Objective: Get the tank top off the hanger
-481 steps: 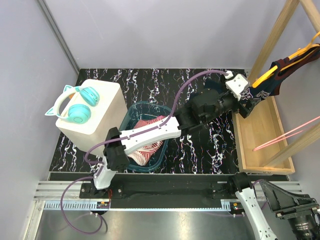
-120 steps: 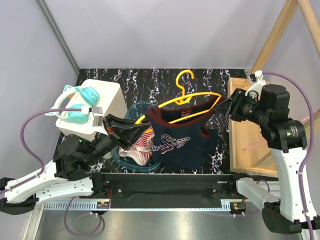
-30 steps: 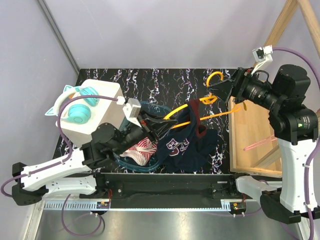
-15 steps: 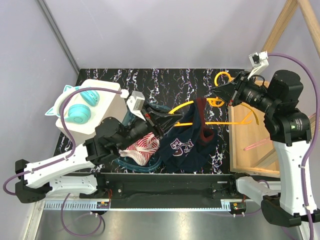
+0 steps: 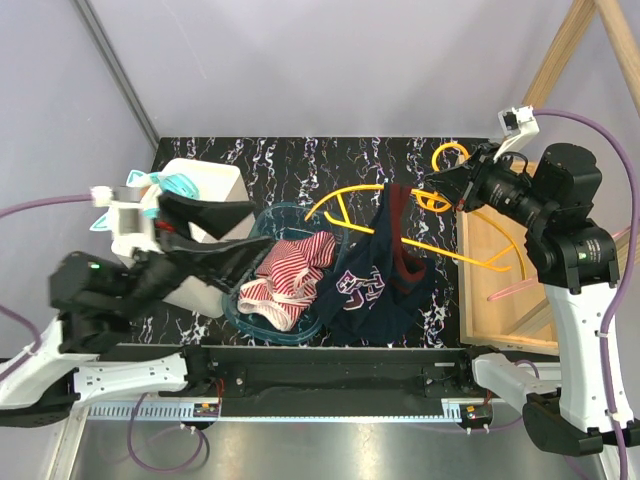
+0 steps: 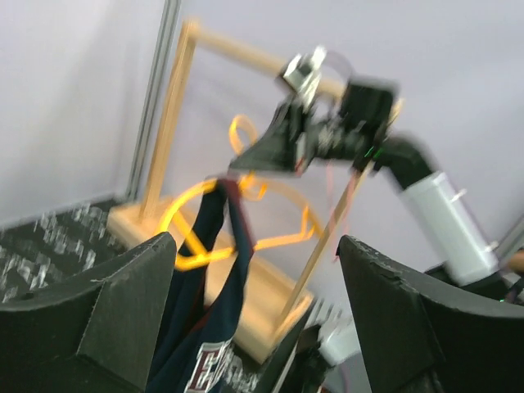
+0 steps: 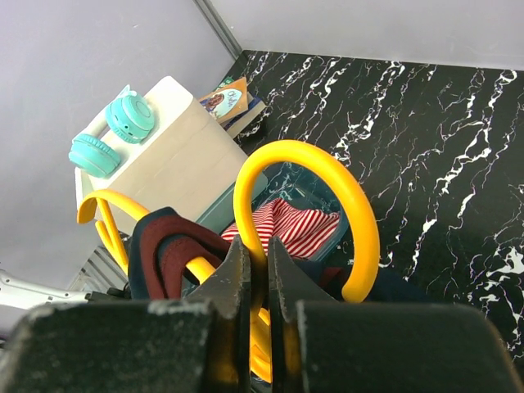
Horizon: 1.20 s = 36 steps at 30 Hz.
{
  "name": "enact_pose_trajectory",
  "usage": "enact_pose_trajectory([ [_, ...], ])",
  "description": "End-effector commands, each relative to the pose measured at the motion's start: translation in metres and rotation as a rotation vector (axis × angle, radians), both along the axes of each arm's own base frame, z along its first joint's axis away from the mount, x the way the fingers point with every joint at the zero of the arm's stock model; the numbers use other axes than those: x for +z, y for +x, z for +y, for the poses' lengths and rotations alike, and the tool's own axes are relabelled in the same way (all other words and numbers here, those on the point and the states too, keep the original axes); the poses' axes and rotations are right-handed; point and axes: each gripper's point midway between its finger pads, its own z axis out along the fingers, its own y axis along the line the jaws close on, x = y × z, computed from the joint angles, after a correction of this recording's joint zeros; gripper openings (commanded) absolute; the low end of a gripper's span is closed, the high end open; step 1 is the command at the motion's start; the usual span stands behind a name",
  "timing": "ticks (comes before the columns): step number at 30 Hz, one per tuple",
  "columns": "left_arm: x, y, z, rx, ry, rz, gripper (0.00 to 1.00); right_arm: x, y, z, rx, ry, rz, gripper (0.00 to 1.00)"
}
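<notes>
Tank top [image 5: 372,290], navy, bunched on hanger [image 7: 299,152] — right fingers [image 7: 233,282] pinching the hook's base, left fingers [image 6: 123,315] wide.

My overhead camera shows a booth closed in by pale lavender walls [image 5: 320,70], which meet at a grey metal corner post [image 5: 118,70] on the left. The table top [image 5: 300,165] is black with white marble veining and lies under soft, even light. At the right stands a bare wooden frame [image 5: 553,60], its slanted beams rising from a shallow wooden base [image 5: 490,300] set on the table. A slotted aluminium rail [image 5: 340,408] runs along the near edge, with a brushed metal sheet [image 5: 330,450] beyond it.
</notes>
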Motion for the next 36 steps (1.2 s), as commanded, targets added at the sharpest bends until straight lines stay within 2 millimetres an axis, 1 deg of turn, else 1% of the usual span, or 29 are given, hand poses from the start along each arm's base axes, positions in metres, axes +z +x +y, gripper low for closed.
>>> enact_pose_trajectory([
  [1,0.028,-0.023,-0.015,-0.141,0.007,-0.068,0.82,0.020,0.003,-0.003,-0.019,0.004,-0.089,0.00],
  [2,0.017,-0.020,-0.042,-0.175,0.070,-0.050,0.82,0.020,0.002,-0.003,-0.022,0.005,-0.091,0.00],
  [3,0.027,-0.026,-0.049,-0.218,0.072,-0.067,0.82,0.020,0.001,-0.004,-0.024,0.007,-0.089,0.00],
  [4,0.025,-0.026,-0.061,-0.231,0.097,-0.061,0.82,0.020,0.001,-0.003,-0.025,0.013,-0.086,0.00],
  [5,0.010,-0.018,-0.084,-0.226,0.158,-0.036,0.82,0.021,0.000,-0.004,-0.030,0.016,-0.089,0.00],
  [6,0.014,-0.005,-0.085,-0.142,0.165,-0.030,0.82,0.021,0.000,-0.003,-0.026,0.017,-0.085,0.00],
  [7,0.009,-0.003,-0.092,-0.112,0.186,-0.021,0.81,0.022,-0.002,-0.004,-0.026,0.020,-0.084,0.00],
  [8,-0.006,0.008,-0.105,-0.058,0.240,-0.004,0.80,0.022,-0.001,-0.004,-0.026,0.020,-0.084,0.00],
  [9,-0.008,0.028,-0.100,0.079,0.261,0.016,0.79,0.023,-0.002,-0.004,-0.026,0.020,-0.084,0.00],
  [10,-0.014,0.029,-0.105,0.106,0.286,0.024,0.78,0.023,-0.002,-0.004,-0.026,0.021,-0.083,0.00],
  [11,-0.027,0.034,-0.119,0.127,0.334,0.033,0.77,0.022,-0.001,-0.004,-0.032,0.020,-0.079,0.00],
  [12,-0.024,0.039,-0.119,0.172,0.341,0.033,0.77,0.023,-0.003,-0.005,-0.034,0.020,-0.080,0.00],
  [14,-0.037,0.036,-0.138,0.192,0.397,0.025,0.78,0.020,-0.002,-0.006,-0.040,0.022,-0.073,0.00],
  [15,-0.035,0.042,-0.135,0.260,0.409,0.024,0.80,0.018,-0.003,-0.006,-0.042,0.023,-0.067,0.00],
  [16,-0.038,0.040,-0.140,0.277,0.425,0.023,0.80,0.017,-0.003,-0.006,-0.044,0.025,-0.065,0.00],
  [17,-0.048,0.045,-0.149,0.310,0.461,0.022,0.81,0.015,-0.003,-0.006,-0.046,0.027,-0.056,0.00],
  [18,-0.049,0.053,-0.146,0.371,0.473,0.025,0.82,0.015,-0.003,-0.006,-0.045,0.027,-0.056,0.00],
  [19,-0.054,0.055,-0.149,0.393,0.493,0.024,0.82,0.015,-0.004,-0.006,-0.043,0.028,-0.056,0.00],
  [20,-0.063,0.060,-0.159,0.417,0.521,0.021,0.82,0.014,-0.004,-0.005,-0.042,0.026,-0.056,0.00],
  [22,-0.066,0.065,-0.166,0.445,0.547,0.011,0.76,0.016,-0.006,-0.007,-0.046,0.028,-0.061,0.00],
  [23,-0.075,0.068,-0.173,0.454,0.571,0.015,0.74,0.016,-0.007,-0.007,-0.046,0.030,-0.061,0.00],
  [24,-0.073,0.070,-0.174,0.463,0.565,0.020,0.70,0.016,-0.009,-0.007,-0.048,0.032,-0.061,0.00],
  [25,-0.077,0.074,-0.178,0.471,0.576,0.019,0.61,0.015,-0.009,-0.007,-0.048,0.033,-0.060,0.00],
  [29,-0.079,0.086,-0.179,0.520,0.603,0.009,0.55,0.014,-0.014,-0.008,-0.047,0.040,-0.062,0.00],
  [30,-0.078,0.089,-0.178,0.533,0.607,0.007,0.50,0.015,-0.016,-0.007,-0.044,0.040,-0.064,0.00],
  [31,-0.079,0.091,-0.178,0.534,0.609,0.007,0.38,0.016,-0.016,-0.008,-0.046,0.040,-0.068,0.00],
  [33,-0.081,0.095,-0.180,0.524,0.611,0.008,0.29,0.016,-0.018,-0.008,-0.041,0.035,-0.066,0.00],
  [34,-0.084,0.097,-0.180,0.524,0.623,0.007,0.20,0.015,-0.018,-0.008,-0.042,0.031,-0.067,0.00],
  [36,-0.080,0.103,-0.177,0.528,0.624,0.004,0.09,0.013,-0.018,-0.009,-0.045,0.030,-0.063,0.00],
])
